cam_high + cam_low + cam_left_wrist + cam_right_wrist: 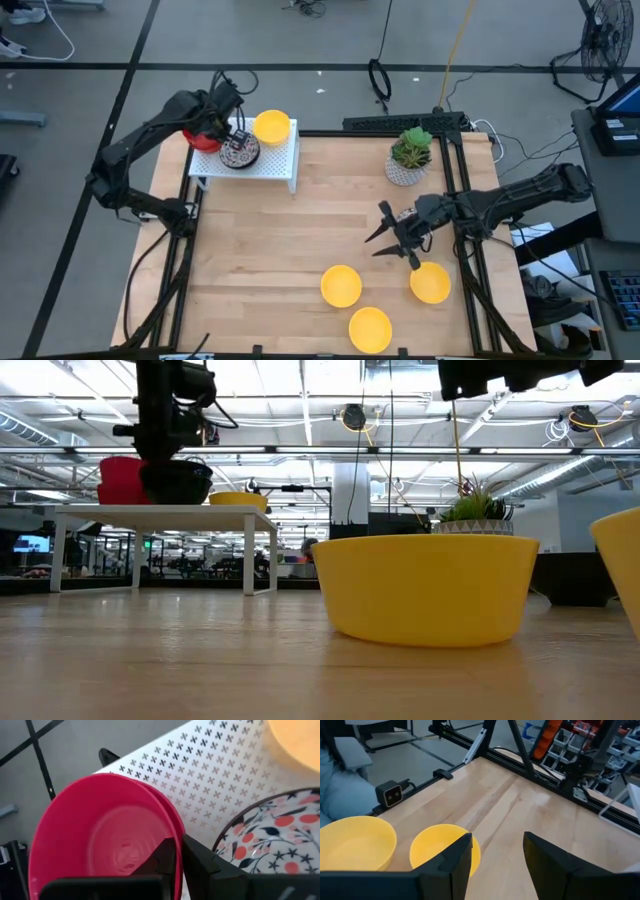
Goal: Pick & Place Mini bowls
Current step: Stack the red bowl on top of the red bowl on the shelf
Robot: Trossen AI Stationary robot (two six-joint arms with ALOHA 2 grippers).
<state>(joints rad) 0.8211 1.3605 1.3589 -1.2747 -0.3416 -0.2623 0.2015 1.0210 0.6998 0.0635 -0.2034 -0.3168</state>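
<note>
Two nested red mini bowls [204,136] stand on the white perforated rack [283,165] at the table's far left. Beside them on the rack are a speckled bowl [240,152] and a yellow bowl [271,127]. My left gripper [179,840] is shut on the red bowls' rim. Three yellow bowls [340,286], [370,329], [430,282] rest on their bases on the table near the front right. My right gripper [395,238] is open and empty above the table, just beyond them. Its wrist view shows two of the yellow bowls [445,847], [355,842]. My left gripper pinches the rim of the red bowls [172,832] on the side next to the speckled bowl [280,830]. One finger [160,862] is inside the bowl and one [202,865] outside, coming from above. The red bowls [120,480] sit upright on the rack top.
A white pot with a green plant [409,157] stands at the table's far right. The rack stands on legs [248,555] above the tabletop. Open wooden tabletop [300,230] lies between the rack and the yellow bowls.
</note>
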